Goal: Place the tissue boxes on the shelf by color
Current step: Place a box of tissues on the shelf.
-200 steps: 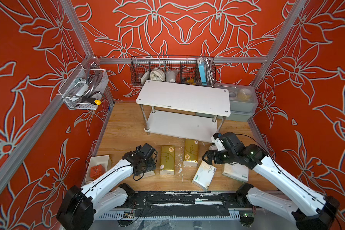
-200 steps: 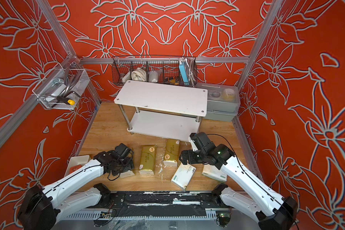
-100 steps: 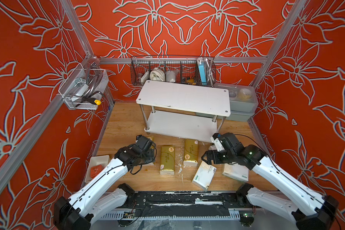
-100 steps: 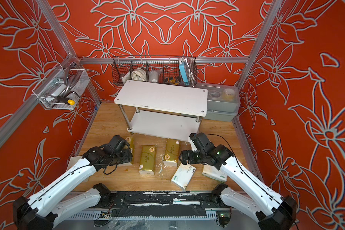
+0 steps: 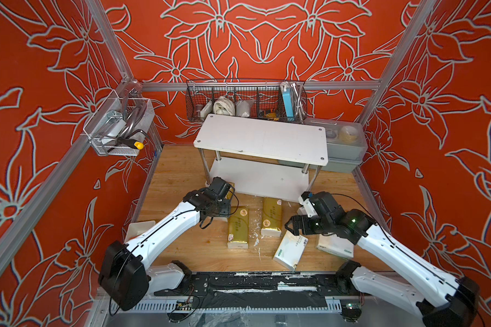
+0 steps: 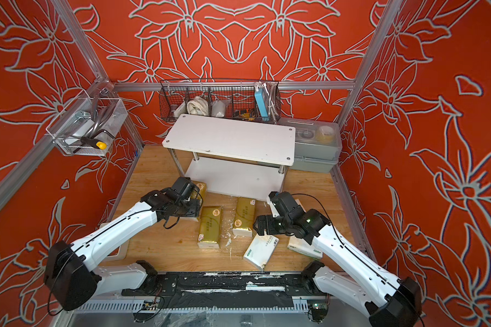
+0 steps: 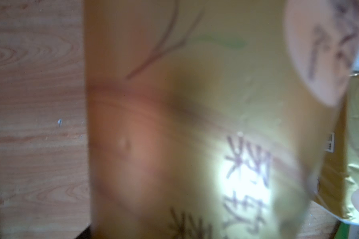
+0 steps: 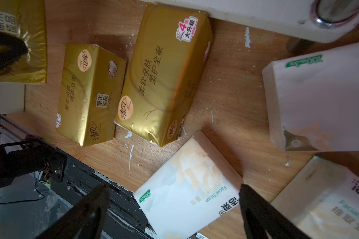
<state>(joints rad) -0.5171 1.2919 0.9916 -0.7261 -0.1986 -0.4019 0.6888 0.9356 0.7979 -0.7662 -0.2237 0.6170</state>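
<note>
Blurred, seemingly close gold tissue pack (image 7: 195,124)

Both top views: bright, sharp, bowed at the edges. Left wrist view: out of focus, glare on the gold tissue pack (image 7: 247,175). Right wrist view: dim, sharp.

3x gold tissue pack (image 5: 238,229), shiny; 3x white tissue pack (image 5: 291,249) had green trim; shelf (image 5: 261,138) was white and chrome; walls (image 5: 267,42) were red, white floral outlines.

Bare wooden floor (image 5: 176,170) lies open left of the shelf (image 5: 261,138), both its boards bare. At its near edge gold tissue packs (image 5: 272,215) crowd in, the grey bin (image 5: 343,153) blocks its right, the wire basket (image 5: 255,96) its far side.
</note>
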